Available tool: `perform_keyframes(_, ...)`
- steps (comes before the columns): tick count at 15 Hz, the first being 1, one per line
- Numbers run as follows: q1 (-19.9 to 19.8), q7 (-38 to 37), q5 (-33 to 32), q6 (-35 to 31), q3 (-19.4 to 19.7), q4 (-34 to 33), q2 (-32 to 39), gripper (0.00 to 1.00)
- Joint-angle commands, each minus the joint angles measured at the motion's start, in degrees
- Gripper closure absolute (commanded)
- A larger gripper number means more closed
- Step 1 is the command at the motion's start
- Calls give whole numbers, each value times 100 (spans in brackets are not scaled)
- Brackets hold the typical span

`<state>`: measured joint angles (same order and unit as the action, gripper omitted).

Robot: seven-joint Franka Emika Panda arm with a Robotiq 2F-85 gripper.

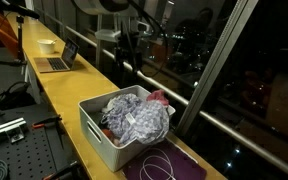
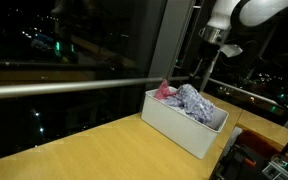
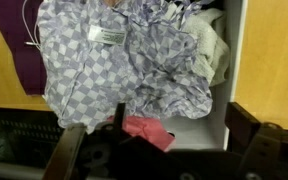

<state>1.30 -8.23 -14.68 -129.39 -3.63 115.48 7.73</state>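
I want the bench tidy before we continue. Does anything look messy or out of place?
The checked cloth is crumpled and heaped above the rim of the white bin, with a pink cloth bunched at one end. Nothing seems spilled onto the wooden counter.

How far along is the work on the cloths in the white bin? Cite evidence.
Done: the checked cloth and pink cloth lie heaped in the white bin. In hand: nothing; the gripper hangs open above them. Left: any grasp, not yet made.
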Motion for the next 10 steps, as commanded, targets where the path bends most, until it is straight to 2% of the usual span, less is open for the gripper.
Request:
perform_keyframes(1,0,-16,-25,-350,264,-474,892,0)
perform_keyframes(7,-31,17,185,-1006,605,-815,2189,0)
perform_keyframes(10,-38,29,342,-1291,637,-916,2780,0)
